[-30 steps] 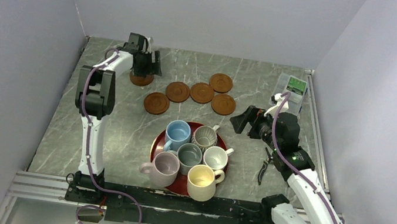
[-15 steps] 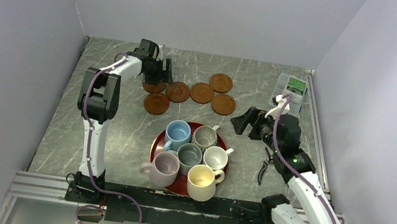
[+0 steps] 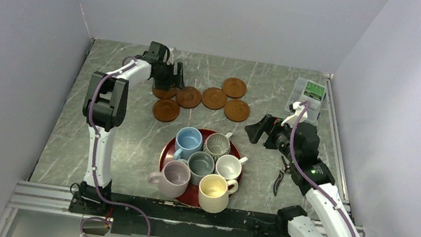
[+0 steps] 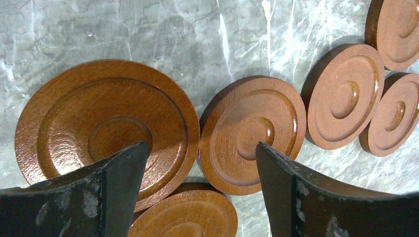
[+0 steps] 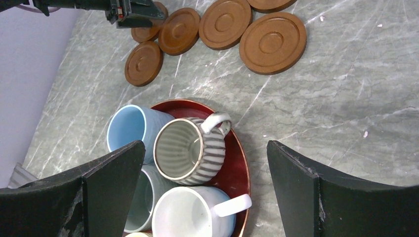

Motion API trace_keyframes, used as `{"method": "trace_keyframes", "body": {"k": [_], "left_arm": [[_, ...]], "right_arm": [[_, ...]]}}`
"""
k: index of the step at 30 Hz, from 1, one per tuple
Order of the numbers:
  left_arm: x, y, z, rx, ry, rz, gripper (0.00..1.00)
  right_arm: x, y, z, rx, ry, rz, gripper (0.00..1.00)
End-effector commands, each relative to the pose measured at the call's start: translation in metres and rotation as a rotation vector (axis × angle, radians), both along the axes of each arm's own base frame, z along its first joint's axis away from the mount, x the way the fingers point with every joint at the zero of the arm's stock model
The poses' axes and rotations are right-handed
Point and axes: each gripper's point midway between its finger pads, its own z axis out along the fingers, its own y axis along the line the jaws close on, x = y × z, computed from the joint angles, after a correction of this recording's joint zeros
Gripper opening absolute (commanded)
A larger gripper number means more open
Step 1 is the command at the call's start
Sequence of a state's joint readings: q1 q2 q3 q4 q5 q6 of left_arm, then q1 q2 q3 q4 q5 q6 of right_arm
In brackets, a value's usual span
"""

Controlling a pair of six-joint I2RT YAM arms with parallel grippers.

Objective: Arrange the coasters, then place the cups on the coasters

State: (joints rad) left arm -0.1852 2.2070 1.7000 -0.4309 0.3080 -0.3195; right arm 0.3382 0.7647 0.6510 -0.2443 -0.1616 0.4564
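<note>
Six reddish-brown coasters lie at the back of the table; the row's left one (image 3: 164,93) sits under my left gripper (image 3: 169,81). In the left wrist view that gripper (image 4: 200,146) is open above the seam between a large, near coaster (image 4: 106,128) and its neighbour (image 4: 252,133); they touch, and nothing is clamped. A third coaster (image 4: 185,217) lies below them. Six cups stand packed on the red tray (image 3: 166,153): light blue (image 3: 189,140), ribbed (image 3: 216,146), grey-green (image 3: 201,166), white (image 3: 228,167), lilac (image 3: 174,176), cream-yellow (image 3: 214,192). My right gripper (image 5: 205,145) hovers open to the right of the tray.
A white and green box (image 3: 309,92) sits in the back right corner. A black-handled tool (image 3: 280,173) lies on the table right of the tray. Grey walls close in the left, back and right sides.
My left gripper has moved right, and the coaster under it has shifted right with it until it meets the row. The right arm has hardly moved.
</note>
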Motion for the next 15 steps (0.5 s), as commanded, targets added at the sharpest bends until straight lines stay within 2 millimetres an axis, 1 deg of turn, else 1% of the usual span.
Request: {"method": "trace_keyframes", "body": {"k": [1, 9, 15], "left_arm": [[-0.022, -0.017, -0.001, -0.037, 0.073, -0.032, 0.86], [-0.017, -0.017, 0.004, -0.034, 0.057, -0.03, 0.86], [-0.003, -0.02, 0.025, -0.042, 0.008, -0.035, 0.87]], "right_arm": [[0.003, 0.0, 0.009, 0.013, -0.036, -0.01, 1.0], [0.004, 0.0, 0.009, 0.015, -0.036, -0.008, 1.0], [0.004, 0.0, 0.015, 0.011, -0.043, -0.009, 1.0]]}}
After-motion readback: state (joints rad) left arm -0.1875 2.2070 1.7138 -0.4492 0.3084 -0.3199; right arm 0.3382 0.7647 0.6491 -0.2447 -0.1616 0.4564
